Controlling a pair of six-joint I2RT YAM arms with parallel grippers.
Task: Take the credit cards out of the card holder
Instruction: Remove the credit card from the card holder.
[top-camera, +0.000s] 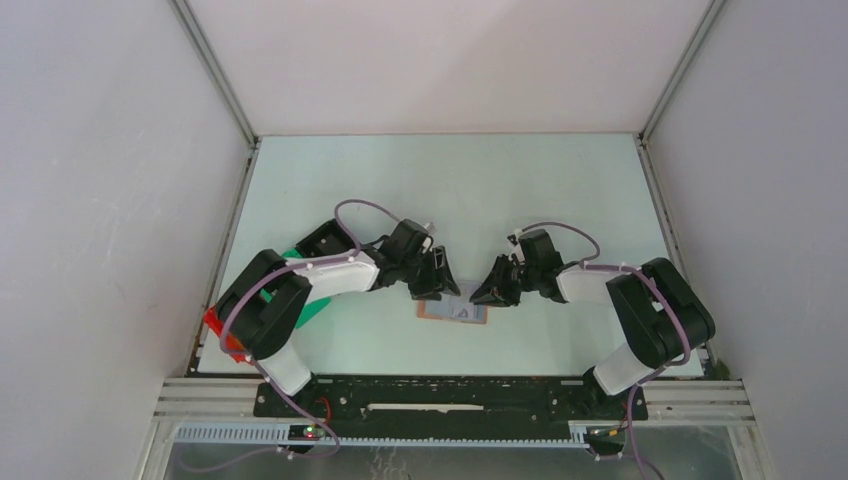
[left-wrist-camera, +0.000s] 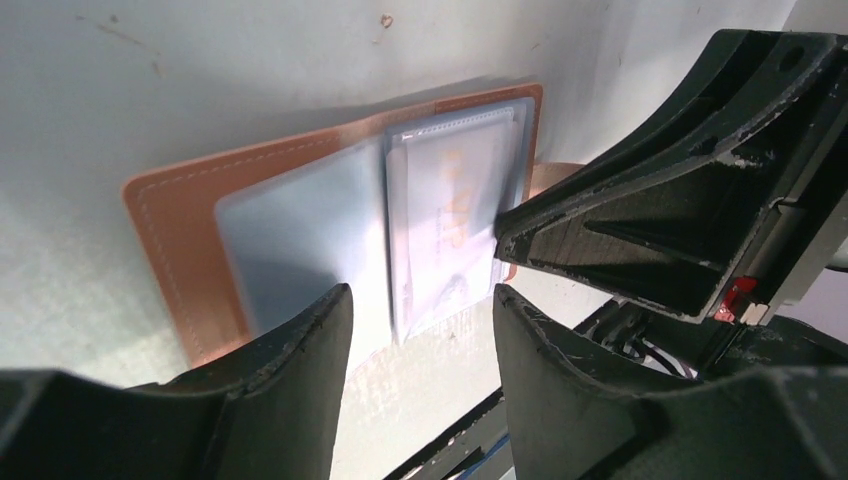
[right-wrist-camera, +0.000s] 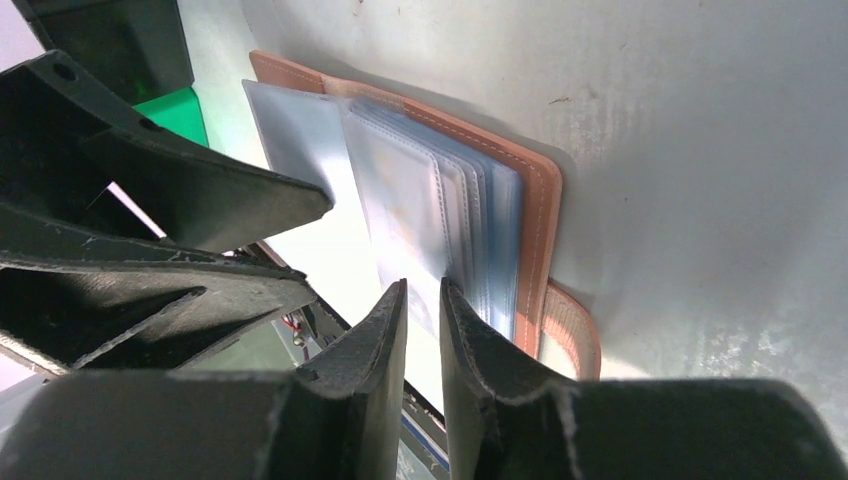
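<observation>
The tan card holder (top-camera: 452, 311) lies open and flat on the table between my two grippers. In the left wrist view its leather (left-wrist-camera: 170, 230) frames clear sleeves, and a whitish credit card (left-wrist-camera: 450, 200) sits in the right-hand sleeve. The right wrist view shows the holder (right-wrist-camera: 541, 200), its closing tab and a fanned stack of sleeves with a pale card (right-wrist-camera: 400, 215). My left gripper (top-camera: 434, 291) (left-wrist-camera: 420, 300) is open and empty over the holder's far edge. My right gripper (top-camera: 486, 296) (right-wrist-camera: 424, 292) has its jaws a narrow gap apart at the sleeves' far right part. I see nothing clamped.
A green bin (top-camera: 318, 306) and a red bin (top-camera: 222, 330) sit at the left under my left arm. The green bin also shows in the right wrist view (right-wrist-camera: 175, 112). White enclosure walls stand on three sides. A black rail (top-camera: 450, 395) runs along the near edge.
</observation>
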